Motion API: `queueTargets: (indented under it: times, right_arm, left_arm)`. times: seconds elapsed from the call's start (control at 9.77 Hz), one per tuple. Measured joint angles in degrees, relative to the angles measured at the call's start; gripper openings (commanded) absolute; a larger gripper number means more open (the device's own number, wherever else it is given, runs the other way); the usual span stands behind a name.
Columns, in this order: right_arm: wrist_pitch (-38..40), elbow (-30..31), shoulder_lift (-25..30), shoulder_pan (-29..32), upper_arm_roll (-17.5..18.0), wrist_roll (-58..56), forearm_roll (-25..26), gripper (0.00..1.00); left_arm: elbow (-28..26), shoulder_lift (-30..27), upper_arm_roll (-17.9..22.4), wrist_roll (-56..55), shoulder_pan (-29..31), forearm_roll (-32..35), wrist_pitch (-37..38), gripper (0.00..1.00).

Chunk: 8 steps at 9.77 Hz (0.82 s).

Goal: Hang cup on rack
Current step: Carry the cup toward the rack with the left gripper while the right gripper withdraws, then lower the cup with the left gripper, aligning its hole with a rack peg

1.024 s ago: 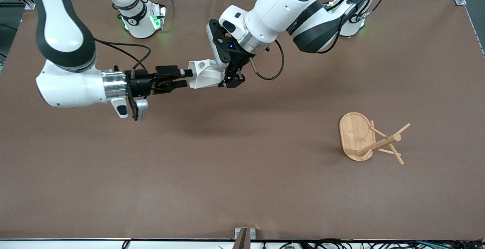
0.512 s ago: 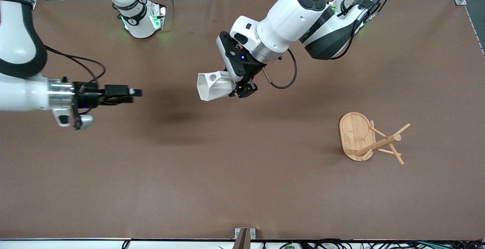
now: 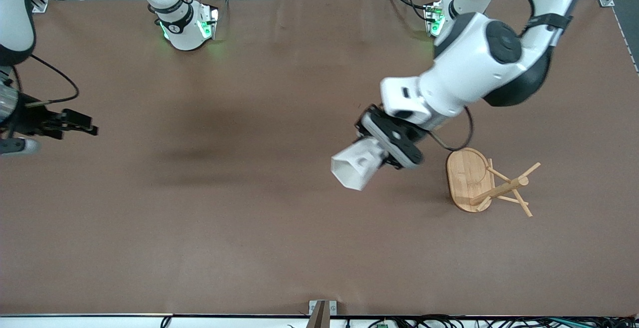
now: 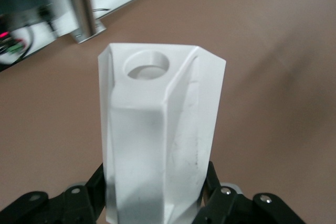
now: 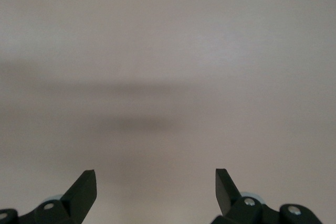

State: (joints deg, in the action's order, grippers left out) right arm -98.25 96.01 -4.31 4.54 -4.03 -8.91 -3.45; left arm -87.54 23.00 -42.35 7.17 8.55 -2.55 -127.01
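Note:
The cup, a white faceted mug, is held in my left gripper, which is shut on it, in the air over the bare table beside the rack. In the left wrist view the cup fills the middle between the black fingers, and its handle with the round hole faces the camera. The bamboo rack is at the left arm's end of the table; its oval base is toward the cup, and its post and pegs slant away from it. My right gripper is open and empty, as its wrist view shows.
The brown table cover spreads around both things. The two arm bases stand along the edge farthest from the front camera. A metal bracket sits at the nearest edge.
My left gripper has carried the cup from over the table's middle to beside the rack. My right gripper has drawn away from the cup to the right arm's end.

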Motion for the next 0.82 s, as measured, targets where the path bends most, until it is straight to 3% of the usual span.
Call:
queueTargets:
  times: [0.51,0.82]
  right_arm:
    - [9.22,-8.18,6.11,-0.01,-1.07,7.52,1.95,1.00]
    - [13.08,-12.84,6.16,0.04,-1.29,8.29,4.39,1.00]
  left_arm:
    - [-0.51,0.02,0.89,-15.09,4.91,1.12,5.57,0.00]
    - [-6.08,-3.27,3.89,-17.13,5.66,2.18,8.71,0.00]
